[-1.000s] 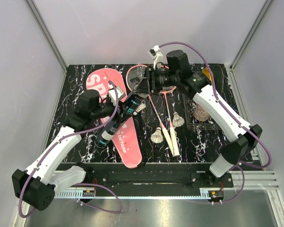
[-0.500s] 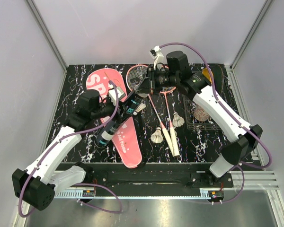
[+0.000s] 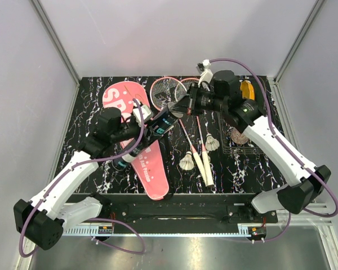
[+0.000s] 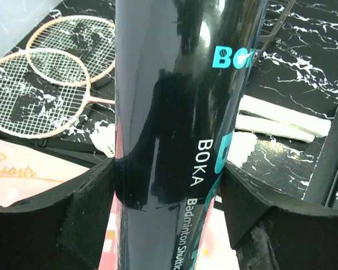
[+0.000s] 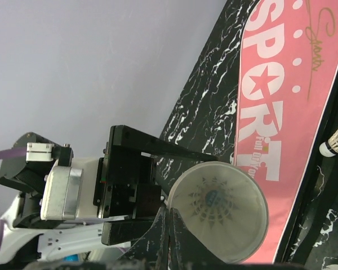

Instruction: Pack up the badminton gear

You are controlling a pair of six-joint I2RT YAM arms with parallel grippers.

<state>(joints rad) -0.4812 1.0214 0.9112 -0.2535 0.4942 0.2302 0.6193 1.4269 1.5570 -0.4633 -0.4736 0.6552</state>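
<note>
My left gripper (image 3: 139, 134) is shut on the black tube (image 3: 159, 124) and holds it off the table, mouth tilted up to the right; in the left wrist view the tube (image 4: 174, 112) fills the space between the fingers (image 4: 96, 197). My right gripper (image 3: 180, 111) is shut, its tips (image 5: 170, 219) at the rim of the tube's open mouth (image 5: 217, 211), where one shuttlecock sits inside. Three shuttlecocks (image 3: 212, 142) (image 3: 187, 162) lie on the table. Two pink rackets (image 3: 164, 93) (image 3: 200, 160) lie crossed in the middle. The pink "SPORT" cover (image 3: 149, 169) lies under the tube.
A yellow oval disc (image 3: 247, 89) lies at the back right. A small pinkish cup (image 3: 238, 135) stands in a dark wire basket at the right, under the right arm. Grey walls close the table on three sides.
The right arm drew back to the right and its shut gripper now meets the tube's mouth. The left arm lifted the tube's mouth. The shuttlecock at the mouth no longer sticks out.
</note>
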